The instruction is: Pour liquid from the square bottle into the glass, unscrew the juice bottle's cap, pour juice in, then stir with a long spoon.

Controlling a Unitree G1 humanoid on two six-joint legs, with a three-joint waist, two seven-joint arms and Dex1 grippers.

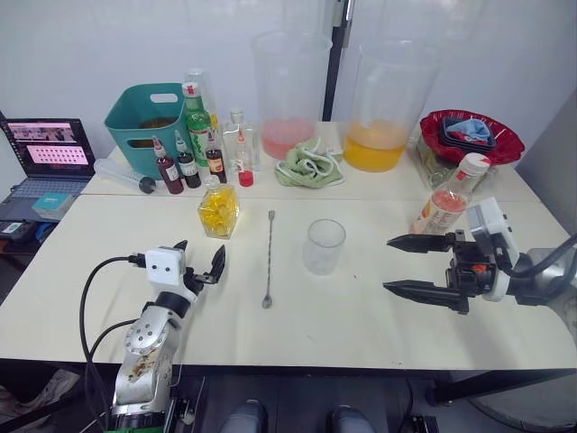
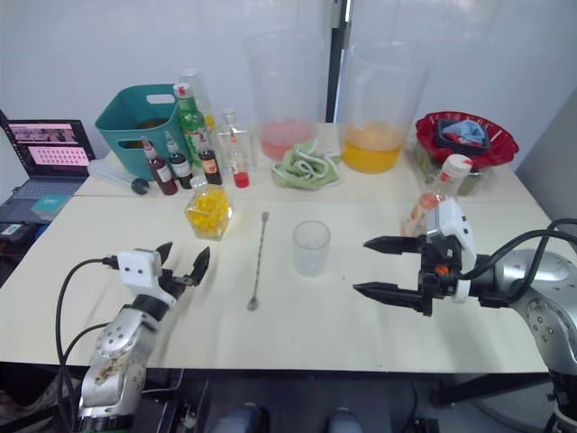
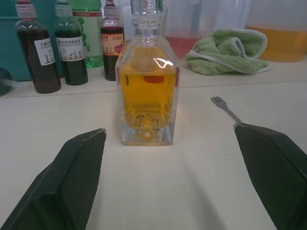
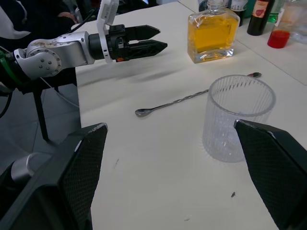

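Left eye view shows the pale table (image 1: 361, 334) with the left pincer (image 1: 200, 263) hovering low over its near left part, fingers spread and holding nothing. The square bottle (image 1: 218, 209), filled with yellow liquid and stoppered, stands upright just beyond that pincer, a little toward the table's middle, apart from both fingertips; in the left wrist view the bottle (image 3: 146, 91) sits straight ahead between the two spread fingers, not touched by either. The long spoon (image 1: 269, 258) lies flat on the table just to the right of the bottle, its bowl end toward the near edge and its forked end toward the back. The empty ribbed glass (image 1: 324, 245) stands upright right of the spoon, near the table's centre. The right pincer (image 1: 415, 266) is held sideways at the right of the table, its two fingers wide apart and pointing toward the glass, with a clear gap between fingertips and glass. The juice bottle (image 1: 447, 206), with a white cap and orange-red liquid, stands just behind the right pincer, apart from it. In the right wrist view the glass (image 4: 237, 117) stands between the open fingers, with the spoon (image 4: 192, 98) and square bottle (image 4: 213, 36) beyond.
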